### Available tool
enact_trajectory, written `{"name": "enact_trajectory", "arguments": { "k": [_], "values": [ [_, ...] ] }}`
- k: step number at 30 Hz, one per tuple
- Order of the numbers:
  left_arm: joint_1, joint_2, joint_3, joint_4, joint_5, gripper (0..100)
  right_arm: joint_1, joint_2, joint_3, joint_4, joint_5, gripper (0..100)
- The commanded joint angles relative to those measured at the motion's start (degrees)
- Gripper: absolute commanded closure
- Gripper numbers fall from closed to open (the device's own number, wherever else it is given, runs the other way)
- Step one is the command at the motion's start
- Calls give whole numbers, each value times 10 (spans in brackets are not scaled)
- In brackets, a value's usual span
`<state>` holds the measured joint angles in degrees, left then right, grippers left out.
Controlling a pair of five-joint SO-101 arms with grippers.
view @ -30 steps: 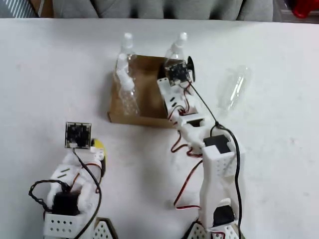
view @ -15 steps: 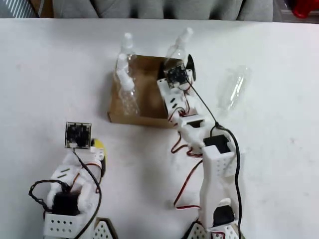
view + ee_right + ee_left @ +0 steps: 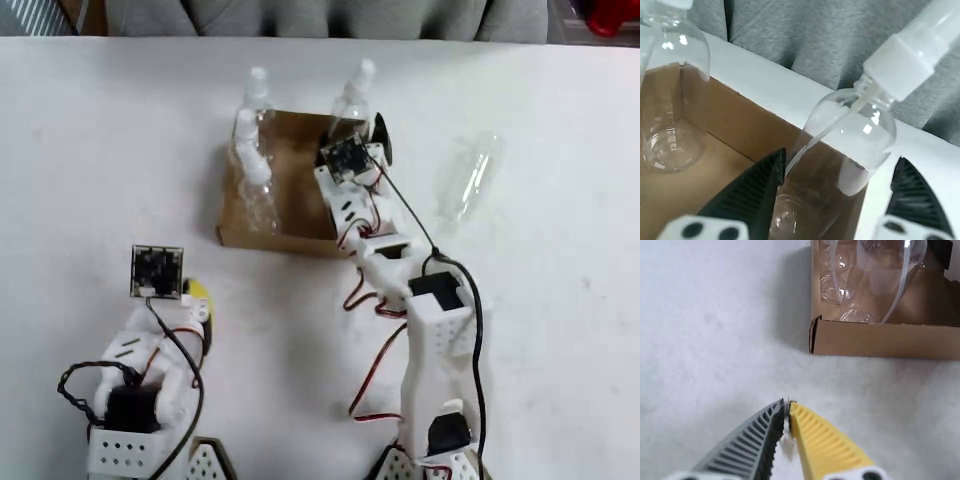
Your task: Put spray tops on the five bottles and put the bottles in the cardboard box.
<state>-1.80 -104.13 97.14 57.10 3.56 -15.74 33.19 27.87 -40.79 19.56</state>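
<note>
Cardboard box (image 3: pixel 268 238) on white worktop (image 3: pixel 120 130), right gripper (image 3: pixel 840 157) at its far corner, fingers apart on either side of a spray-topped bottle (image 3: pixel 855 130) (one finger clearly off it), three other topped bottles (image 3: pixel 247 130) inside, topless bottle (image 3: pixel 468 178) lying beside the box, left gripper (image 3: pixel 787 405) fingers together, low over the worktop.

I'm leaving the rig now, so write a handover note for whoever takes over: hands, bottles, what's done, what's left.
Left hand: shut, empty, above the white table near the brown cardboard box.
Right hand: open, either side of a clear plastic bottle with a white spray top standing in the box's far corner.
Done: that bottle and three others stand topped in the box.
To do: a clear bottle lies on the table beside the right arm; top unclear. Box it.
</note>
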Motion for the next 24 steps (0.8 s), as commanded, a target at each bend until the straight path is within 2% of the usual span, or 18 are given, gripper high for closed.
{"name": "enact_trajectory", "arguments": {
  "k": [1,6,12,24],
  "values": [
    [-6,-7,-2,-4,3,980,1,-8,9,2,3,714],
    [-6,-6,-2,-11,3,980,4,-6,10,-1,2,714],
    [-6,-6,-2,-16,3,980,-3,-4,49,-102,5,714],
    [-6,-5,-2,-15,3,980,-3,-4,56,-105,2,714]
  ]
}}
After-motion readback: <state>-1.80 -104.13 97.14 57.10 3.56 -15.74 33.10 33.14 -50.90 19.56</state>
